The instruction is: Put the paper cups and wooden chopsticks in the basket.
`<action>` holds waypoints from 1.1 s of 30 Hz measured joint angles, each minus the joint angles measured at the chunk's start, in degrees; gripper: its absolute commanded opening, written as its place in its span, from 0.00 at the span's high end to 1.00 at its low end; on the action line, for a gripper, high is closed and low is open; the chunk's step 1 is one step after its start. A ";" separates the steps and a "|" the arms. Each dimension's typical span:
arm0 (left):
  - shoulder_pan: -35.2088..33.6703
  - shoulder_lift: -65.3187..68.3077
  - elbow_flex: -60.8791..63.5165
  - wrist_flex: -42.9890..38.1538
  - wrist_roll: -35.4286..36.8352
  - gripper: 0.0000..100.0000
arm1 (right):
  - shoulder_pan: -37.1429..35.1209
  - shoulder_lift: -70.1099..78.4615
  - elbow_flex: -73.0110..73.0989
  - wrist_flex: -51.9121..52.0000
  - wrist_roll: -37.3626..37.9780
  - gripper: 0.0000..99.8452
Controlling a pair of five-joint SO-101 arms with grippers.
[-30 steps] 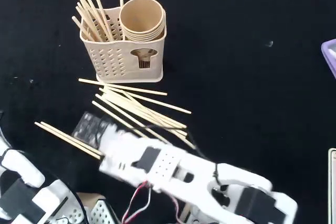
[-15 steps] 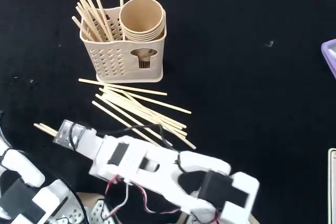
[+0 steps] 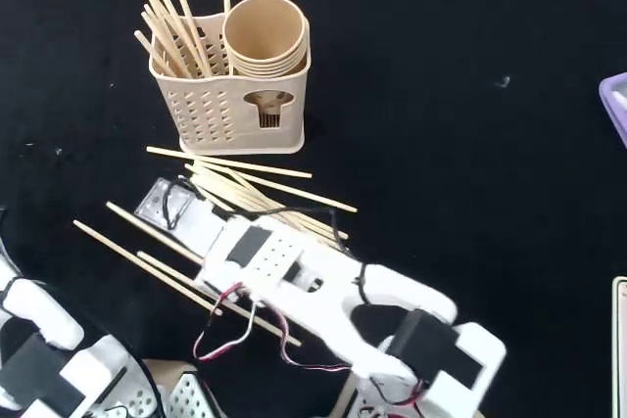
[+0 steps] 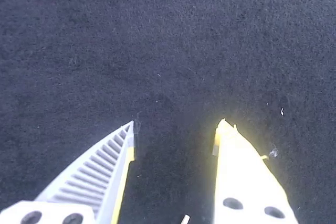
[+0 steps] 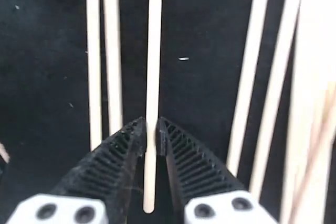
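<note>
The cream basket (image 3: 230, 110) stands at the back left, with stacked paper cups (image 3: 265, 31) in one compartment and several wooden chopsticks (image 3: 174, 31) in the other. A loose pile of chopsticks (image 3: 279, 188) lies in front of it. My right gripper (image 3: 162, 205) is low at the pile's left end. In the right wrist view it (image 5: 151, 127) is shut on a single chopstick (image 5: 154, 51), with two more chopsticks (image 5: 102, 51) lying parallel beside it. My left gripper (image 4: 176, 127) hangs open over bare black cloth.
Three long chopsticks (image 3: 147, 266) lie diagonally at the front left, partly under the right arm. The left arm's base (image 3: 44, 359) fills the front left corner. A purple object (image 3: 615, 105) sits at the right edge.
The right gripper moved only a little, and the chopsticks at the front left now lie shifted and further apart. The basket has not moved.
</note>
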 measured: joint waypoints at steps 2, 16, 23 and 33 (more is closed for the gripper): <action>0.00 0.00 0.00 0.00 0.00 0.76 | 0.53 -0.79 0.97 0.00 0.79 0.99; 0.00 0.00 0.00 0.00 0.00 0.76 | -6.68 -1.05 3.16 0.70 1.58 0.84; 0.00 0.00 0.00 0.00 0.00 0.76 | -7.65 -1.05 3.16 1.85 1.58 0.84; 0.00 0.00 0.00 0.00 0.00 0.76 | -12.04 -1.05 4.40 -2.99 1.58 0.79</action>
